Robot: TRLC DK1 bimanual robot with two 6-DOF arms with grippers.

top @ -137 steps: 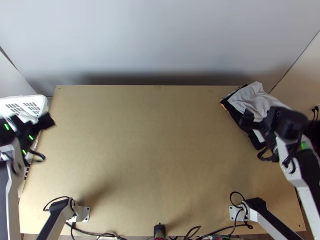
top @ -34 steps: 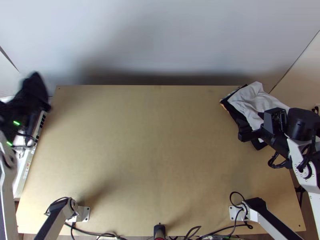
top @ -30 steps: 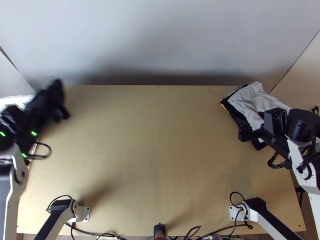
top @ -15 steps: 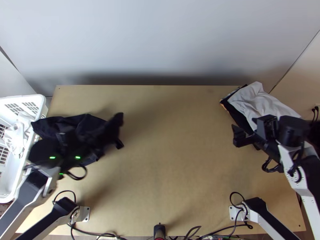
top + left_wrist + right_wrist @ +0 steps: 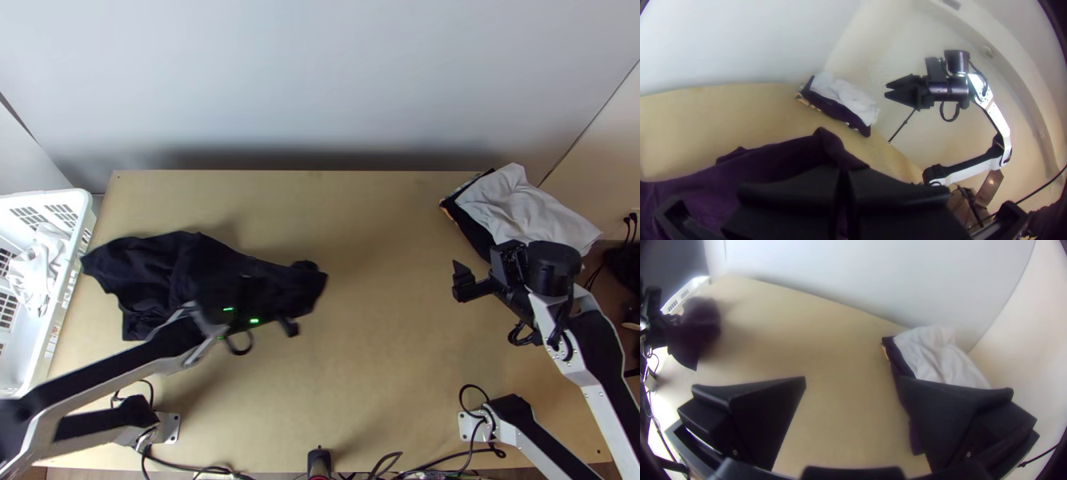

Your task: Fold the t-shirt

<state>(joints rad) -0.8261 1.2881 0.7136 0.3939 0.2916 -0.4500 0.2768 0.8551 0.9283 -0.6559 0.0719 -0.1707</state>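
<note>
A dark t-shirt point(image 5: 152, 264) lies bunched and stretched sideways over the table's left half. At its right end is my left gripper point(image 5: 294, 298), blurred, above the table. In the left wrist view, my left gripper point(image 5: 843, 178) is shut on the dark t-shirt point(image 5: 773, 160), whose cloth rises just beyond the fingers; which part it holds I cannot tell. My right gripper point(image 5: 464, 282) stays at the right, beside a pile of cloths. In the right wrist view, my right gripper point(image 5: 853, 378) is open, its fingers wide apart with nothing between them.
At the table's back right corner lies a pile with a white cloth point(image 5: 520, 208) over dark cloth point(image 5: 472, 228). A white basket point(image 5: 36, 336) with white cloth point(image 5: 40, 268) inside stands along the left edge. Bare wood point(image 5: 376, 376) shows between the arms.
My left gripper came from the basket at the left to left of the table's middle, drawing the dark t-shirt out across the wood. The right gripper shifted slightly, away from the pile.
</note>
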